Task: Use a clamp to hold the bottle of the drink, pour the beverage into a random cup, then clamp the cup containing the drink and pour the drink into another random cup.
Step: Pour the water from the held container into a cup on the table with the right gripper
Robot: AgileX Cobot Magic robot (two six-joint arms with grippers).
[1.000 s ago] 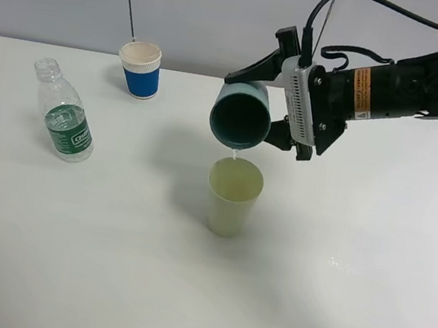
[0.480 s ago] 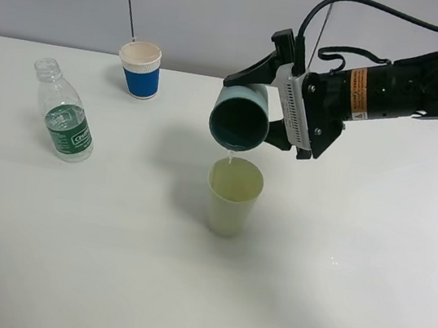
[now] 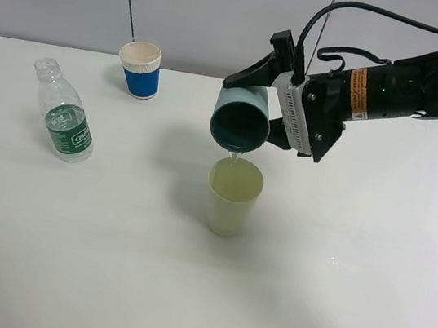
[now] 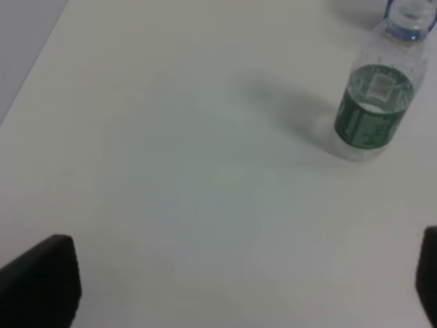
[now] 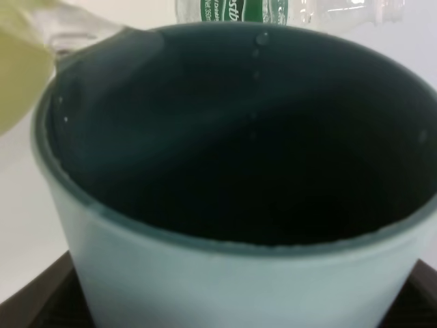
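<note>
White, matte, flat surface, carrying everything, with a plain grey wall behind. Above its middle, long black right arm reaching in from the right, ending in the right tool, clamped tight on the teal-blue tumbler. Tumbler laid over nearly on its side, long axis close to level, open mouth turned toward the camera and a little down, dark teal inside, smooth plastic wall, round rim. Directly under that lower lip, and only just apart from it, the pale yellow-green tumbler, upright on the surface, tapered, smooth, mouth open upward; thin clear thread of beverage visible between lip and mouth, so pouring judged still under way, though little liquid seen inside the teal one in the right wrist view. Relation that matters: lip vertically above the green mouth, right arm far nearer than the left. Far to the left, well apart, the bottle, upright, uncapped, clear ribbed plastic with green label, some liquid left at the bottom. Behind it, near the wall, blue-and-white paper cup, upright, not involved. Left tool spread wide and gripping nothing, only dark tips seen in its own view, bottle ahead of it.
</note>
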